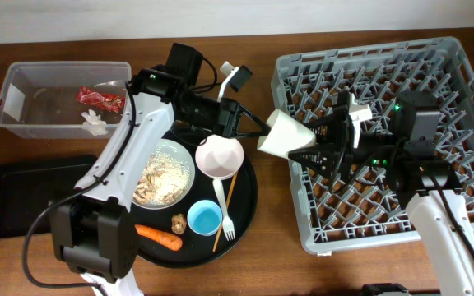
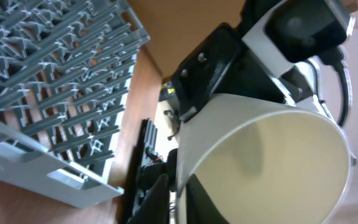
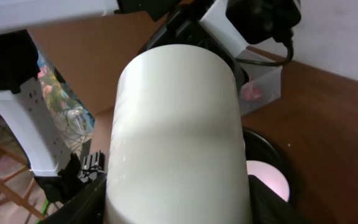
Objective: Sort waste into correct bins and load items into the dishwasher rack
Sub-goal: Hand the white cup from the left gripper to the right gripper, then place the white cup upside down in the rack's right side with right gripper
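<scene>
The white cone-shaped cup hangs in the air between the big round black tray and the large square grey plastic rack. The brown wooden counter and the rack's edge are under it. The left tool is pinched on the cup's rim. The right tool has a finger on each side of the cup's wall, but I cannot tell if they press it yet.

If the left tool lets go before the right one squeezes tight, the cup could drop and roll away. Its wall looks smooth, so it may slip. If both tools pull at once, the cup could twist or pop out. The two arms are very close and could bump.

There is one white cup in the air.

On the round tray there are:
- one white round plate with one heap of beige crumbly scraps
- one pale pink bowl
- one small light-blue cup
- one white plastic fork
- one thin wooden stick
- one orange carrot
- one small brown lump

In the one clear plastic tub lie one red crinkled wrapper and one white crumpled tissue. One shallow black rectangular tray sits near it. There is one rack.
</scene>
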You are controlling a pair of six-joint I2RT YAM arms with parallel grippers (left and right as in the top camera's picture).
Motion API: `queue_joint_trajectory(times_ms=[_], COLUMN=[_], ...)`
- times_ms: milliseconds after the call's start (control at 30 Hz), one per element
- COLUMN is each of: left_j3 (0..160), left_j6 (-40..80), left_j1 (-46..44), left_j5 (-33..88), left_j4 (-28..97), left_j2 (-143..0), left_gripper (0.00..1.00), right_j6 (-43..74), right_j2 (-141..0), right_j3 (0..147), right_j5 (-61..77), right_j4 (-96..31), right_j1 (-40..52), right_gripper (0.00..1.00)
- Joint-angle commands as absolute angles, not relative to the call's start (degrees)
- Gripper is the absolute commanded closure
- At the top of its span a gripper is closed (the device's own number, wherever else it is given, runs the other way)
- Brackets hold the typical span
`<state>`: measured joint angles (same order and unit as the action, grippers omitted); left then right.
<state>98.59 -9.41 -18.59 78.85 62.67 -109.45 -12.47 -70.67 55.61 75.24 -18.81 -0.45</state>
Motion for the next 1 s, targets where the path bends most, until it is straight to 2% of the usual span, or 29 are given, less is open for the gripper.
queue_joint_trajectory(times_ms=[0, 133, 233, 367, 467, 667, 867, 967], left_j3=[99.5, 99.5, 99.5, 99.5, 99.5, 99.5, 99.5, 99.5], left_j6=[-9.7, -1.6, 3.3, 4.8, 6.9, 8.4, 8.3, 8.4], left_j1=[-18.6, -17.4, -15.2, -11.1, -7.1, -1.3, 0.3, 0.1], left_j5=[69.2, 45.8, 30.4, 18.9, 10.2, 8.6, 8.7, 8.8], left_j4=[62.7, 64.3, 67.6, 71.5, 74.7, 77.1, 78.3, 78.4], left_j2=[-109.3, -109.3, -109.3, -109.3, -109.3, -109.3, -109.3, -109.3], left_gripper=[0.84, 0.85, 0.85, 0.85, 0.89, 0.90, 0.90, 0.90], right_j6=[-7.2, -1.0, -0.6, -0.6, -0.5, 2.5, 2.2, 2.5], right_j2=[-70.8, -70.7, -70.6, -70.6, -70.6, -70.8, -75.0, -79.7], right_j3=[56.5, 56.6, 58.4, 64.9, 73.2, 83.7, 84.3, 84.3], right_j5=[72.1, 63.4, 52.5, 34.6, 23.4, 13.3, 7.9, 6.1], right_j4=[-18.6, -20.2, -27.6, -40.6, -52.5, -65.4, -69.7, -69.9], right_j1=[-0.7, -0.8, -0.9, -0.9, -2.5, -14.7, -31.6, -37.0], right_gripper=[0.46, 0.46, 0.46, 0.51, 0.51, 0.51, 0.51, 0.51])
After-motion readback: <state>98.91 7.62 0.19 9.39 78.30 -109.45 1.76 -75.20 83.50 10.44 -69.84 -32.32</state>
